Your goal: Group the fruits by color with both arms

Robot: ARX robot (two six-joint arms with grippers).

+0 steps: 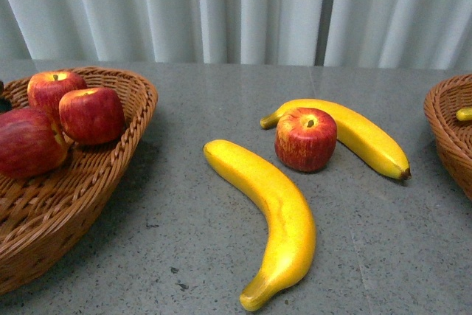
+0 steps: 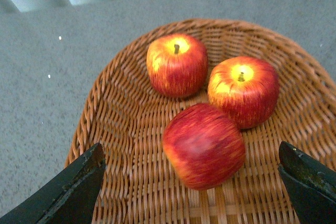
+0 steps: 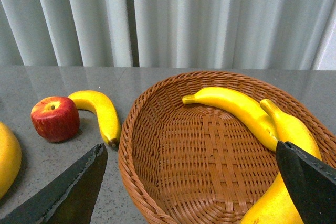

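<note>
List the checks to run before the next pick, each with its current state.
1. Left end effector open and empty: ok, jaws wide above the left basket.
2. Right end effector open and empty: ok, above the right basket.
3. One color per basket: ok, three apples left, two bananas right.
4. Table fruit sorted: not ok; loose apple, near banana and far banana remain.
5. Loose apple clear of far banana: cannot tell; they sit close.

Left basket [image 1: 96, 197]: three apples [image 2: 203, 145] inside, bunched together. Table [image 1: 184, 108] middle: one apple [image 1: 305, 139], banana [image 1: 365, 136] curving just behind it, second banana [image 1: 276, 212] in front, to its left. Right basket [image 3: 210, 150]: two bananas [image 3: 236, 106] inside.
</note>
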